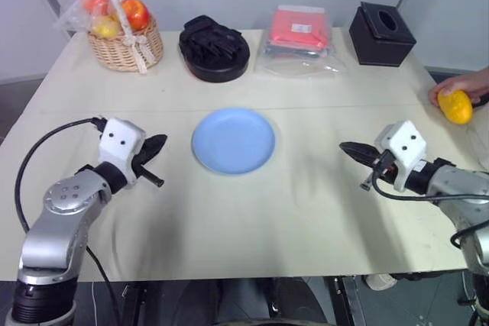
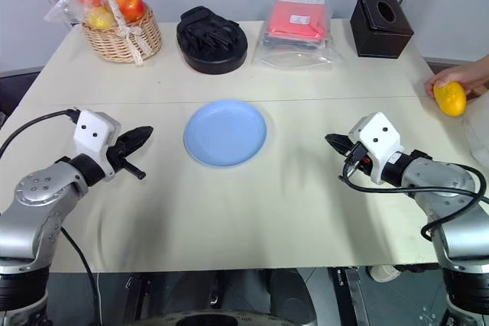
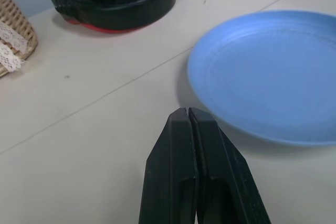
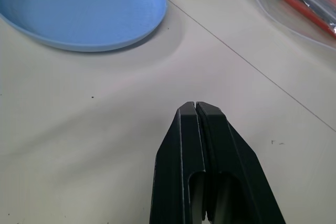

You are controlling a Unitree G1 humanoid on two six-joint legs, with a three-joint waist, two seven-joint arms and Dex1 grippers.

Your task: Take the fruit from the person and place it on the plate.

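A yellow-orange fruit (image 1: 456,106) is held at the table's far right edge in the person's hand (image 1: 457,84). The empty light blue plate (image 1: 233,140) lies in the middle of the table. My left gripper (image 1: 158,141) hovers just left of the plate, shut and empty, its tips pointing at the rim (image 3: 187,112). On the plate's right, my right gripper (image 1: 345,146) is shut and empty too, well short of the fruit, with its closed tips (image 4: 195,106) aimed toward the plate (image 4: 79,9).
Along the back stand a wicker basket (image 1: 124,43) of plastic-wrapped fruit, a round black ridged object (image 1: 214,48), a clear bag with red contents (image 1: 299,36) and a black tissue box (image 1: 381,33). Bare tabletop lies between plate and front edge.
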